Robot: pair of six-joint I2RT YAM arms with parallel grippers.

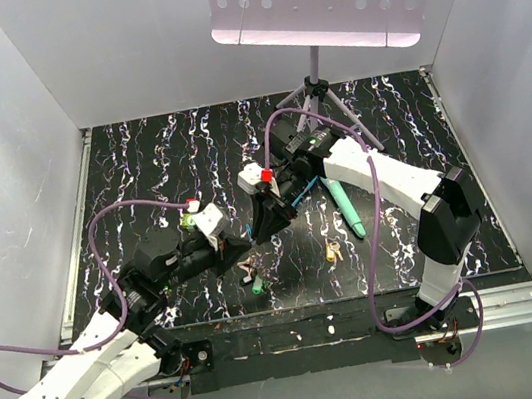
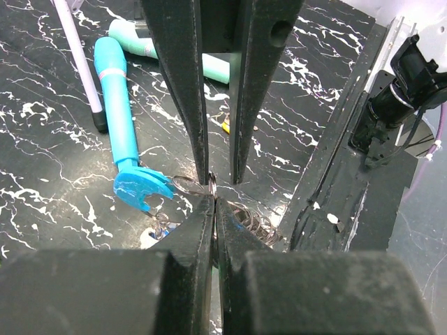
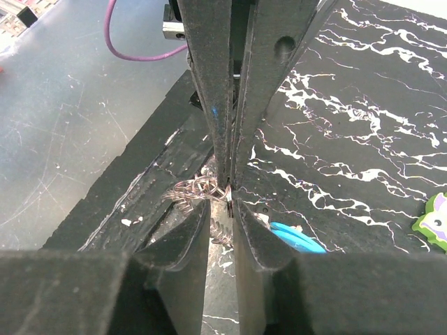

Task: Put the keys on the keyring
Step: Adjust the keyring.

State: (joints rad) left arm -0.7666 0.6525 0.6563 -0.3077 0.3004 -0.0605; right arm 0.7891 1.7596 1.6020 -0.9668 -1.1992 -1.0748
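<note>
Left end effector (image 2: 212,197) pinches keyring (image 3: 194,187) tip-to-tip with narrowly parted right end effector (image 3: 225,204) (table well below).

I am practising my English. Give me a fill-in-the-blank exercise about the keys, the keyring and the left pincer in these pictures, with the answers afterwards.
1. The left pincer is ___ on the keyring.
2. The loose key nearer the left arm has a ___ head.
3. The other loose key has a ___ head.
4. The teal sticks lie beside the ___ arm.

Missing words: shut; green; yellow; right.
</note>
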